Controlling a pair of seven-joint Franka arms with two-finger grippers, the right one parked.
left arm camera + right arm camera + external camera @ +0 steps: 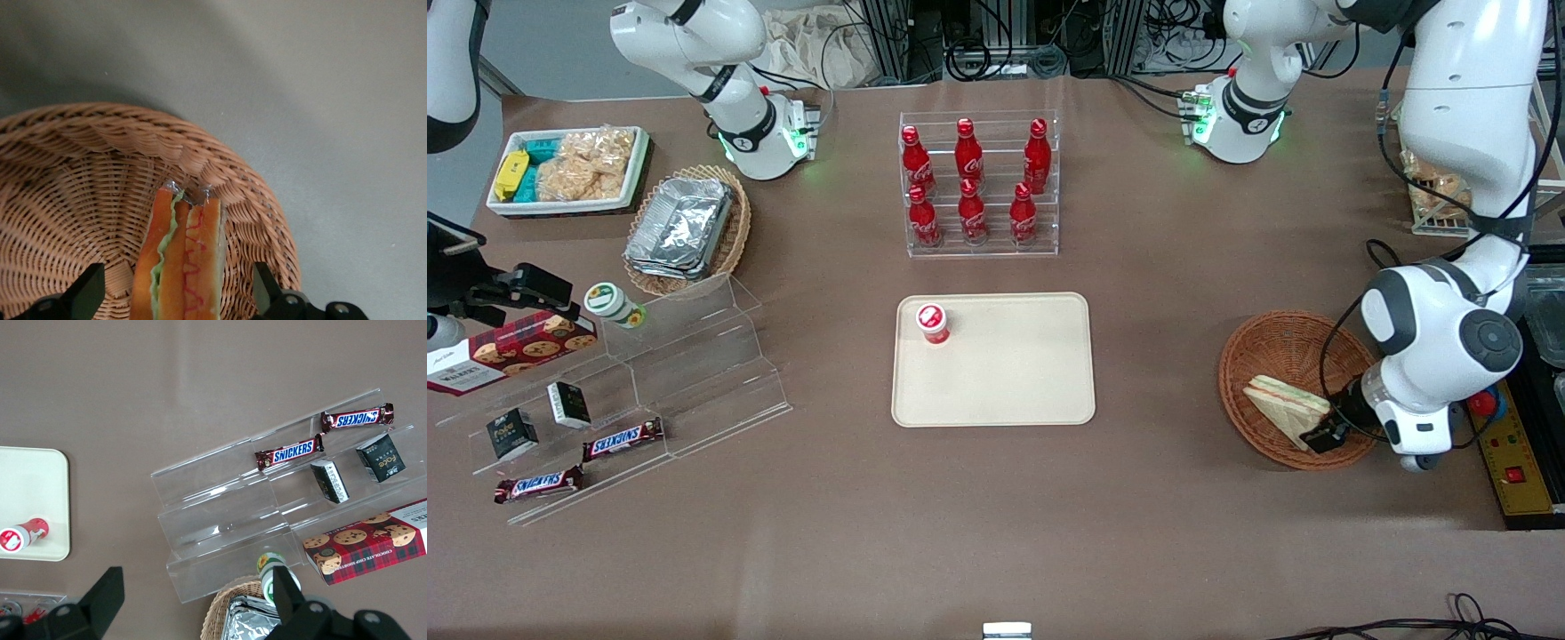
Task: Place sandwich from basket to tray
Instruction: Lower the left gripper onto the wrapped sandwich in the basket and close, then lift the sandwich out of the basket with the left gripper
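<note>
- We see the sandwich (1286,408) lying in the reddish-brown basket (1263,342) at the working arm's end of the table, in the part of the basket nearer the front camera.
- The gripper (1323,436) hovers above the basket, at the sandwich's end nearest the camera, with the white wrist just beside the basket.
- In the left wrist view the two dark fingers (85,292) stand apart, one on each side of the sandwich (180,267), which lies between them with wicker showing in the gap on both sides.
- We cannot see any pad touching the bread; the fingers are spread and hold nothing.
- The sandwich lies on edge in that view, its orange, green and red layers facing the camera, and its wrapped tip reaches the basket's (100,173) inner wall.
- The cream tray (1005,391) lies at mid-table, well apart from the basket, and carries a small red-capped bottle (932,322) near the corner farther from the camera, toward the parked arm's end.
- A clear rack of red cola bottles (974,182) stands farther from the camera than the tray.
</note>
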